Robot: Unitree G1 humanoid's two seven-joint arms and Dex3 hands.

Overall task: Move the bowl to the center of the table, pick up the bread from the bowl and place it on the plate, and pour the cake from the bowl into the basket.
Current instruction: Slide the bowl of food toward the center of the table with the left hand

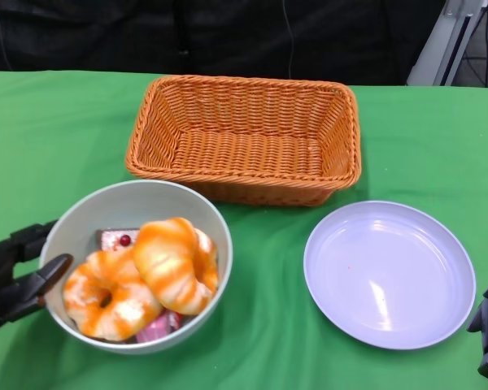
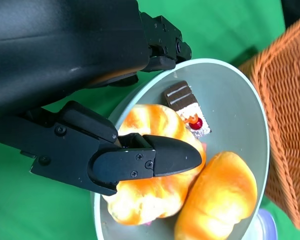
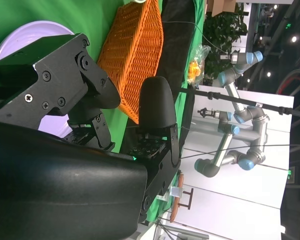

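My table (image 1: 57,138) is covered in green cloth and fills most of the frame. On it I see 3 things: an orange wicker basket (image 1: 246,138) at upper center, a pale grey bowl (image 1: 138,207) at lower left, just below the basket's left end, and a lilac plate (image 1: 389,274) at lower right.

Bench (image 1: 57,122) covered in green cloth, backed by a dark curtain (image 1: 228,32). Beyond the bench edge: white wall panels (image 3: 250,185), a potted plant (image 3: 225,30), grey-and-blue jointed industrial arms (image 3: 235,130), and small ceiling lights (image 3: 293,38) in a dim upper area.
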